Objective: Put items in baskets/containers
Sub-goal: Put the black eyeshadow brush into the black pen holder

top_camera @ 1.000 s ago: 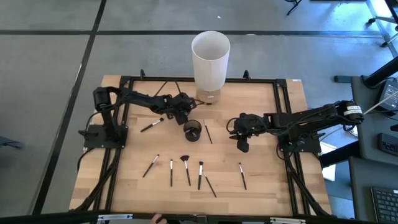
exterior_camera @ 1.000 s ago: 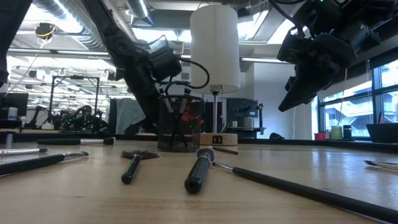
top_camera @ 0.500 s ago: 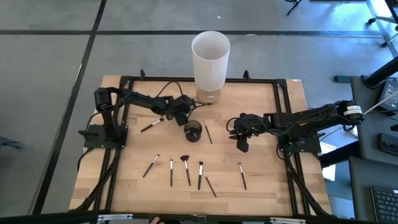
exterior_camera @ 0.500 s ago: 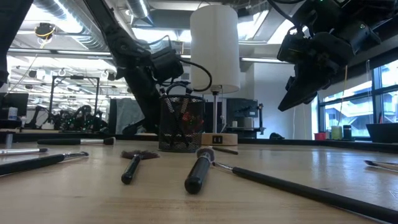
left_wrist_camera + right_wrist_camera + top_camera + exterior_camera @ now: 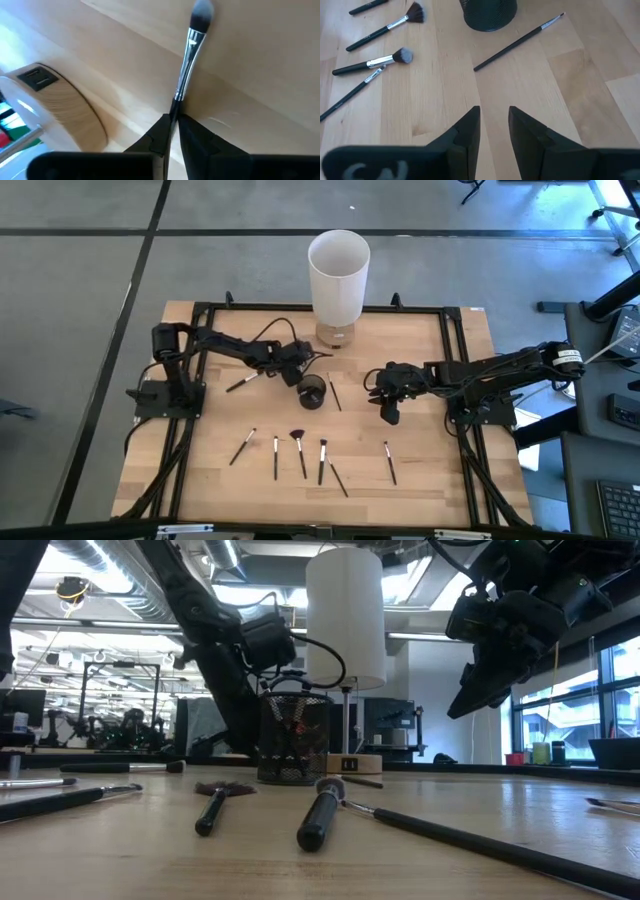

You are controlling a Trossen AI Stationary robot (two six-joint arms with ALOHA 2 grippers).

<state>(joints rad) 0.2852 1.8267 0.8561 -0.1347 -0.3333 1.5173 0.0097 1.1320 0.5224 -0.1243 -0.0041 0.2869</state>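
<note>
My left gripper (image 5: 296, 368) stands just left of the small dark mesh cup (image 5: 312, 392) and is shut on a thin makeup brush (image 5: 190, 45) with a silver ferrule and a grey bristle tip. My right gripper (image 5: 388, 408) hovers open right of the cup, nothing between its fingers (image 5: 492, 125). One brush (image 5: 243, 380) lies flat on the table left of my left gripper, another (image 5: 335, 395) right of the cup. Several more (image 5: 300, 455) lie in a row toward the near edge. My left gripper pinches the brush's dark handle (image 5: 173, 107) between its two fingertips, just behind the silver ferrule. The brush runs on ahead of the fingers, its bristle tip (image 5: 202, 11) farthest out over the wood. Whether it is lifted or lies on the table, I cannot tell.
A tall white cylinder (image 5: 338, 275) on a wooden base (image 5: 55, 117) stands at the far edge, just beyond my left gripper. A black frame (image 5: 450, 315) runs around the tabletop. One lone brush (image 5: 389, 462) lies near the front right.
My left gripper has shifted a little toward the table's near edge, closer to the cup. My right arm has kept still.
</note>
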